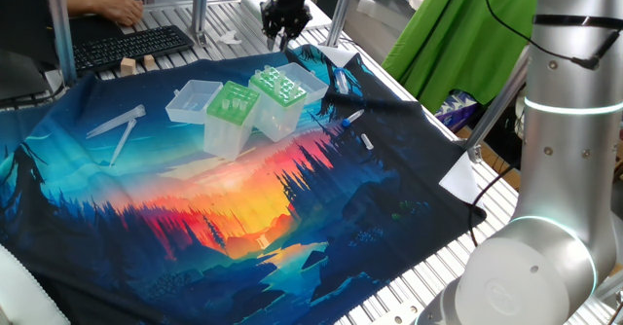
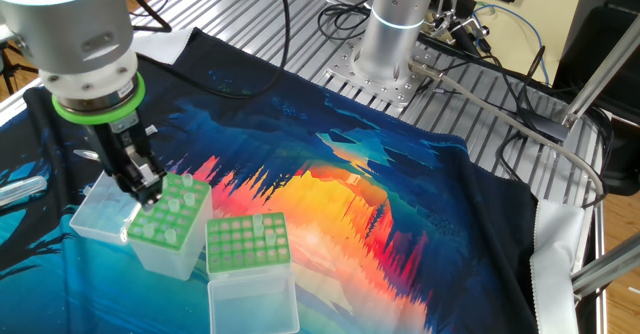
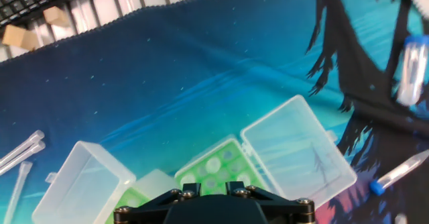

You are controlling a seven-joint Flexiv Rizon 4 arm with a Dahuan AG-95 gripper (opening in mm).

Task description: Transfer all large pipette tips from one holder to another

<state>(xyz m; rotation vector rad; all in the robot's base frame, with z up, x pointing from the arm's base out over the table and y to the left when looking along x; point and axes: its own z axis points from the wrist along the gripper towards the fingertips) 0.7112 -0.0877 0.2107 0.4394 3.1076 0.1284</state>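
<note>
Keyboard (image 1: 131,45) behind, capped tubes (image 3: 410,70) beside holders

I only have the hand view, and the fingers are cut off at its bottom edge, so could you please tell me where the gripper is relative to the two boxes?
Observer: In the other fixed view the gripper points down by the edge of the box with the wide holes, on the side of its open lid.
Operator: Thank you. Where is the second box?
Observer: The box with the dotted grid stands close beside it, its flat lid lying open in front.
Operator: Is anyone nearby?
Observer: In one fixed view a person's hand rests at a keyboard beyond the cloth.
</note>
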